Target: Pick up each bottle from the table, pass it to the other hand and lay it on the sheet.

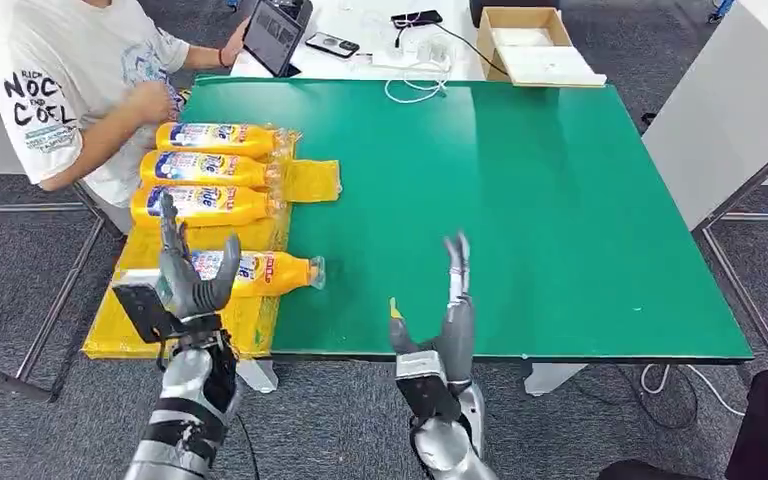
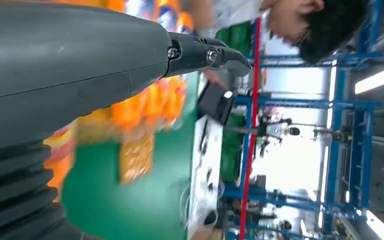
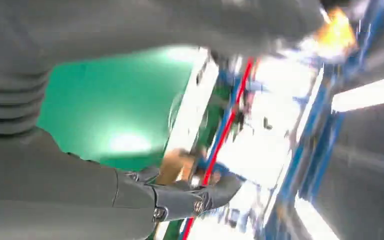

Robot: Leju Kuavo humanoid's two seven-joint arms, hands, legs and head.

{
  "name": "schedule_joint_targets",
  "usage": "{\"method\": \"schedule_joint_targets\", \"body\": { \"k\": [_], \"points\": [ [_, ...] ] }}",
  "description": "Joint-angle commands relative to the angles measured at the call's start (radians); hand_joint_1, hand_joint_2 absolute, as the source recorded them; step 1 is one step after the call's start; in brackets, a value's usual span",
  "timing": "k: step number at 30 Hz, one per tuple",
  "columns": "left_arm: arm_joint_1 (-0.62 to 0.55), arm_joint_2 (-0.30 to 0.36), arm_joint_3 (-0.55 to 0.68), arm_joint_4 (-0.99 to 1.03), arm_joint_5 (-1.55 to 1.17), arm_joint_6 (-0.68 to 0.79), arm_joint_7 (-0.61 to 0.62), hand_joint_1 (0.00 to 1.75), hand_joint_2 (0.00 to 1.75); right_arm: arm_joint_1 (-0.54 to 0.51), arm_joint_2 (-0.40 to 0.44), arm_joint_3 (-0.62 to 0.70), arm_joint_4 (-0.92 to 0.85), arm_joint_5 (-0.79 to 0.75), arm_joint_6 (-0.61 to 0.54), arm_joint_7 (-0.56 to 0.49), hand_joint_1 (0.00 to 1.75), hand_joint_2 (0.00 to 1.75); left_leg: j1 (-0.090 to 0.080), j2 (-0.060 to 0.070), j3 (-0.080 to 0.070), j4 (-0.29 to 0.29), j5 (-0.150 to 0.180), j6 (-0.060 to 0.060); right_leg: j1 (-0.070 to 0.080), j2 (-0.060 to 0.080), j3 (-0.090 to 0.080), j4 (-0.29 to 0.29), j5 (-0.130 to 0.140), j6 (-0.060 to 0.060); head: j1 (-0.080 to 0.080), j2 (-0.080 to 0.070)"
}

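Four orange bottles were laid on their sides on the yellow sheet [image 1: 312,181] at the left edge of the bench [image 1: 520,200], caps pointing toward the green middle. The nearest bottle [image 1: 260,270] lay apart from the other three, close to the front edge, with its cap just past the sheet's border. The left hand [image 1: 188,275] was raised in front of that bottle, fingers spread and nothing held. The right hand [image 1: 448,310] was lifted at the front edge, well apart from the sheet, likewise released and empty. A wide stretch of bare green surface was left between the sheet and the far right edge. A seated person [image 1: 70,90] was reaching toward the farthest bottle [image 1: 215,137]. Beyond the green top, a tablet [image 1: 275,35], a phone [image 1: 332,44], cables and a cardboard box [image 1: 530,42] were placed on a white surface. Grey carpet was seen around.
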Motion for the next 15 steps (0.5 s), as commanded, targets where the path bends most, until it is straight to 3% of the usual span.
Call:
{"method": "schedule_joint_targets", "body": {
  "k": [1,6,15],
  "points": [
    [0.248,-0.046,-0.167,-0.241,-0.005,0.071,0.005,0.00,1.75,0.151,0.010,-0.100,-0.241,0.021,-0.023,0.002,0.00,1.75,-0.001,0.000,0.008,0.001,-0.006,0.002,0.000,-0.001,0.008,0.000,-0.005,-0.002,0.000,0.000],
    [0.301,-0.031,-0.215,-0.189,0.052,0.082,0.005,0.00,1.75,0.223,0.045,-0.149,-0.242,0.055,-0.023,0.002,0.00,1.75,-0.001,-0.001,0.008,-0.001,-0.006,0.001,0.000,-0.002,0.008,-0.001,-0.006,-0.004,0.000,0.000],
    [0.274,-0.031,-0.225,-0.191,0.063,0.104,0.005,0.00,1.75,0.213,0.046,-0.131,-0.178,0.058,-0.023,0.002,0.00,1.75,0.000,0.001,0.005,-0.001,-0.005,0.001,0.001,0.000,0.005,-0.001,-0.004,-0.004,0.000,0.000]
  ]
}}
